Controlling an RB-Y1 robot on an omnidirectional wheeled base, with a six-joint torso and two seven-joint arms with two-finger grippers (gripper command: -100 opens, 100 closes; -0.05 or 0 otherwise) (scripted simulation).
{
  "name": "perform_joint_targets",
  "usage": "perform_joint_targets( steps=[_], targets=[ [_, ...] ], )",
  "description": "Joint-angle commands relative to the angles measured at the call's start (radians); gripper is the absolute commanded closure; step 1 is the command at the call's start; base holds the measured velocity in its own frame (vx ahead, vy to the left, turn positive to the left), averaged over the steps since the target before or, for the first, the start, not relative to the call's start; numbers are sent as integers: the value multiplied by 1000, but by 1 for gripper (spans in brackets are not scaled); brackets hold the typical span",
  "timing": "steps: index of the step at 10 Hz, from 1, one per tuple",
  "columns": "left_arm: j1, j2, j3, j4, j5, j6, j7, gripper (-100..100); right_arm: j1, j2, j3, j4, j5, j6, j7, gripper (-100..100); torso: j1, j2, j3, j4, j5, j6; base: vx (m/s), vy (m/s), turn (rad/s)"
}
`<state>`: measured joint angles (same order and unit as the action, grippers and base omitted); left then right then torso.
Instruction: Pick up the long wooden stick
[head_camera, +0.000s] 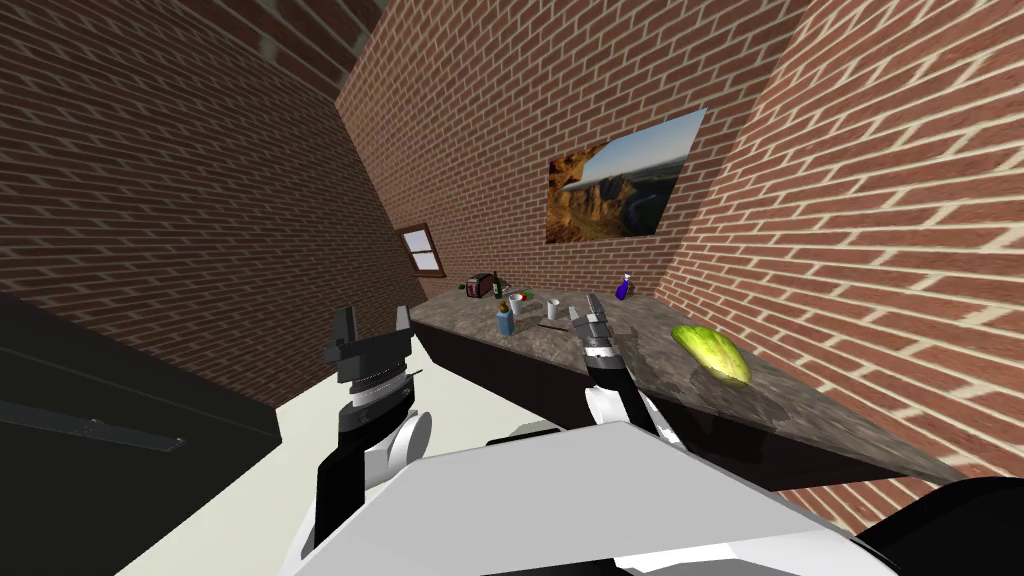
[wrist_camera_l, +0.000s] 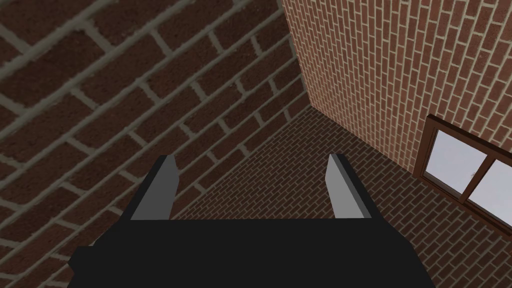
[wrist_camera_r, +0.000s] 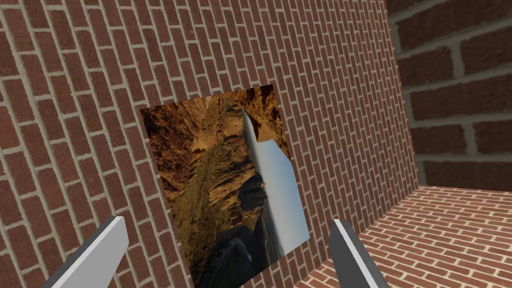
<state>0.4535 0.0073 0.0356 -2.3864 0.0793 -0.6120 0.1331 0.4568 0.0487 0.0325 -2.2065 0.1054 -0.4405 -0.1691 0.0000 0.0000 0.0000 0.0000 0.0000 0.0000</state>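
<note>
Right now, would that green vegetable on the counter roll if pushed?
Probably: the vegetable looks rounded and oblong, so it may roll sideways across the counter. Its skin looks smooth, so a pinch might slip off.

One counter (head_camera: 650, 330) carries two white cups (head_camera: 517, 303) (head_camera: 553, 309), one red toaster (head_camera: 481, 286), one green bottle (head_camera: 496, 285), one purple spray bottle (head_camera: 623, 289), one blue container (head_camera: 506, 322) and one green vegetable (head_camera: 712, 352). One picture (head_camera: 620, 190), one window (head_camera: 425, 250) — two grippers: left gripper (head_camera: 373, 325), right gripper (head_camera: 586, 308).
</note>
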Motion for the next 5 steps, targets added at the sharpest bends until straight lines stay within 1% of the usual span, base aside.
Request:
perform_joint_targets(
  steps=[1, 2, 3, 4, 5],
  targets=[
    [0, 0, 0, 0, 0, 0, 0, 0, 1, -50, 4, 4, 6, -5, 5, -100, 0, 0, 0, 0, 0, 0, 3, 5, 29],
    [0, 0, 0, 0, 0, 0, 0, 0, 1, -77, 9, 9, 12, -10, 10, -100, 0, 0, 0, 0, 0, 0, 5, 7, 57],
    [0, 0, 0, 0, 0, 0, 0, 0, 1, -95, 9, 9, 12, -10, 10, -100, 0, 0, 0, 0, 0, 0, 5, 5, 17],
    [0, 0, 0, 0, 0, 0, 0, 0, 2, -130, 15, 15, 21, -17, 17, -100, 0, 0, 0, 0, 0, 0, 4, 10, 34],
    [0, 0, 0, 0, 0, 0, 0, 0, 2, -144, 15, 15, 21, -17, 17, -100, 0, 0, 0, 0, 0, 0, 3, 7, 26]
  ],
)
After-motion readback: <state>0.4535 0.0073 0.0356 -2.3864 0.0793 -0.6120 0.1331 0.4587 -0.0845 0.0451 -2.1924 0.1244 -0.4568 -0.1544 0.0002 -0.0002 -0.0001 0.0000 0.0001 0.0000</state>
